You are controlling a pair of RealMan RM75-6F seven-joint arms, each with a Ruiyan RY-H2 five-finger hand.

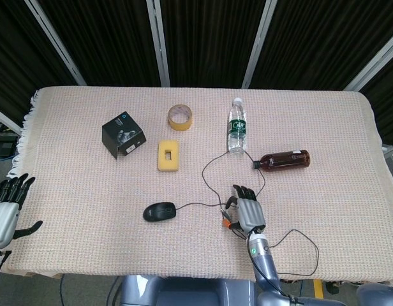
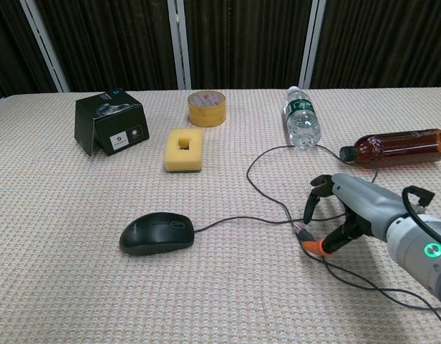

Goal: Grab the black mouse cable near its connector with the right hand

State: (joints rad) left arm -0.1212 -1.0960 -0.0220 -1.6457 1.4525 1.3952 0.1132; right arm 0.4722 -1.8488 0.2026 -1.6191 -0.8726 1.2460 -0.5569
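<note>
The black mouse lies near the table's front edge. Its thin black cable loops back toward the bottles and returns to a small connector on the cloth. My right hand arches over the cable right at the connector, fingers pointing down on the far side and the orange-tipped thumb on the near side. No firm pinch shows; the connector lies on the table. My left hand hangs spread off the table's left edge.
A black box, a roll of yellow tape and a yellow sponge sit at the back left. A clear water bottle and a brown bottle lie just behind the right hand. More cable loops at the front right.
</note>
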